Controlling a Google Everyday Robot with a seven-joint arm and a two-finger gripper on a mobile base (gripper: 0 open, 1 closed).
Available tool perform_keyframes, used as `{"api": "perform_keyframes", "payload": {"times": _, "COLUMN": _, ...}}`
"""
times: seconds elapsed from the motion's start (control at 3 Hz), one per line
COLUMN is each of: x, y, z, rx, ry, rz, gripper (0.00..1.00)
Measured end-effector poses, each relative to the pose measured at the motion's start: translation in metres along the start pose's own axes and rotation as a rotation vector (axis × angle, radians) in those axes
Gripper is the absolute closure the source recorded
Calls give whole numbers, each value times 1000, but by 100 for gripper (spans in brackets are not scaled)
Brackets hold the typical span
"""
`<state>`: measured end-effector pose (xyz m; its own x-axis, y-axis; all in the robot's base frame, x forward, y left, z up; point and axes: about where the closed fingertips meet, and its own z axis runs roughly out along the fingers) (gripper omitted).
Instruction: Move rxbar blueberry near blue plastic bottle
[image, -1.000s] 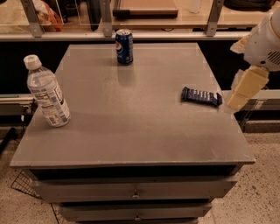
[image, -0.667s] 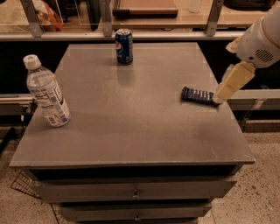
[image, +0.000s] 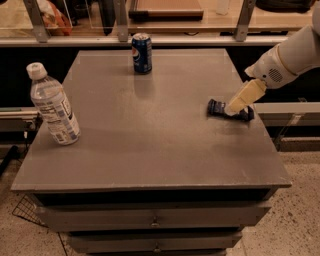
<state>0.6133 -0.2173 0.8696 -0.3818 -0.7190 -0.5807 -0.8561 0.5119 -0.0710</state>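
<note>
Hanging low over the right side of the gray desk (image: 150, 130), on a fat white arm (image: 287, 57) stretched in from the right: the gripper (image: 234, 107), pale yellow, slanted down and to the left. Sits right at the rxbar blueberry (image: 216, 107) and hides the middle of it. Cannot tell if open or shut, and cannot tell if holding the bar. Lying flat on the desk near the right edge, about halfway from front to back: that same bar, dark blue, with one end poking out on the left of the gripper and the other end poking out on the right. Standing way over on the left side, close to the left edge: the blue plastic bottle (image: 52, 107), clear, with a white cap on top and a white and blue label around it. Well apart from the bar, with most of the bare desk top between them. Standing up straight at the back, near the middle: a blue soda can (image: 142, 53), far from both the bar and the bottle. Showing under the desk top at the front: two drawers (image: 100, 217) with small knobs.
</note>
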Motion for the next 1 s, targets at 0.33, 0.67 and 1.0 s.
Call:
{"api": "perform_keyframes", "payload": {"times": 0.33, "x": 5, "y": -5, "z": 16, "rx": 3, "ry": -15, "rz": -13, "gripper": 0}}
{"api": "perform_keyframes", "payload": {"times": 0.67, "x": 12, "y": -8, "z": 22, "rx": 16, "ry": -22, "rz": -32, "gripper": 0}}
{"api": "perform_keyframes", "payload": {"times": 1.0, "x": 18, "y": -9, "z": 27, "rx": 18, "ry": -29, "rz": -43, "gripper": 0}}
